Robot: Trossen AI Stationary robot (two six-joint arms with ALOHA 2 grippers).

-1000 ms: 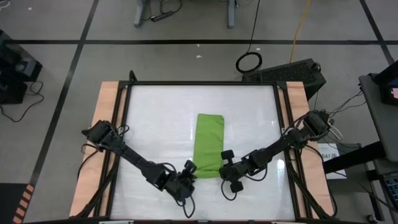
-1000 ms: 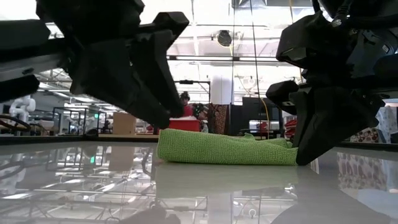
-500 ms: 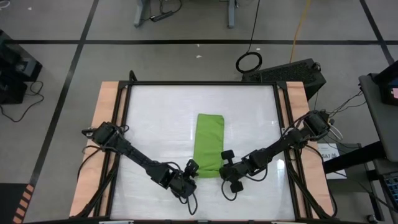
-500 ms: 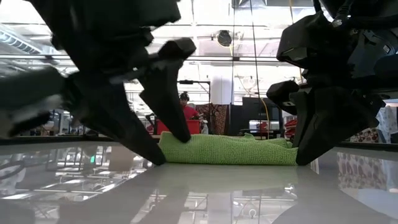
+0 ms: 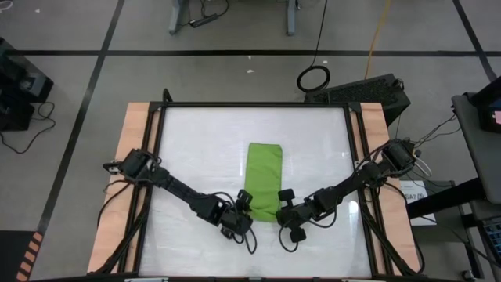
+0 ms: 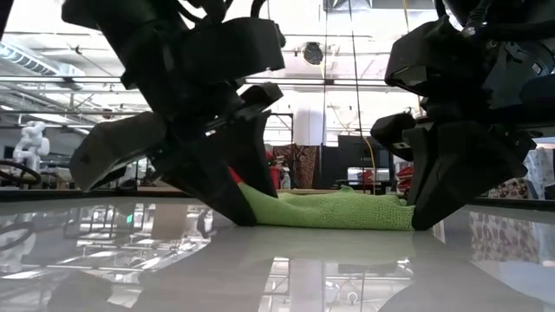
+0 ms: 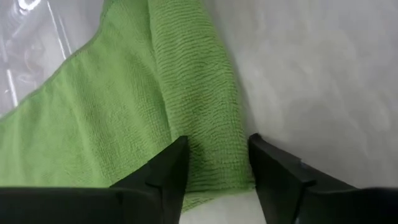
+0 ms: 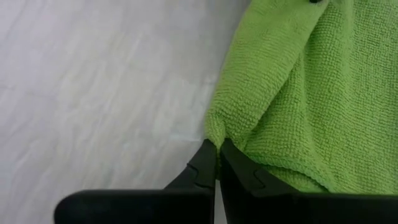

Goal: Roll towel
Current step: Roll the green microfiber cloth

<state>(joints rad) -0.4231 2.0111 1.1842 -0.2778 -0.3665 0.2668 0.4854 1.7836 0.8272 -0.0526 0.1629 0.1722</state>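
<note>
The lime-green towel (image 5: 263,178) lies folded into a long narrow strip in the middle of the white table, its long sides running near to far. My left gripper (image 5: 242,206) is open at the towel's near left corner. In the left wrist view one finger (image 7: 166,175) stands over the cloth and the other (image 7: 273,175) over the bare table beside the folded edge (image 7: 233,124). My right gripper (image 5: 282,205) is shut on the near right corner. In the low view the towel (image 6: 338,211) lies flat between both grippers. My left gripper stands astride the towel's near short edge close to the left corner, slanting down from the far left. I cannot tell whether its fingers touch the cloth. My right gripper pinches the towel's near right corner (image 8: 214,132) between its two shut fingertips, slanting down from the far right. How many layers it has, I cannot tell. The cloth puckers at the pinch, and the rest of the towel lies on the table.
The table top (image 5: 196,149) is glossy white inside a black frame, with wooden strips along its left (image 5: 129,172) and right (image 5: 377,149) sides. Both arms reach in from those sides and meet near the front edge. Bare table lies beyond the towel's far end.
My left gripper has moved toward the table's far edge and down to the towel's near left corner, which its fingers now straddle. The towel lies where it was.
</note>
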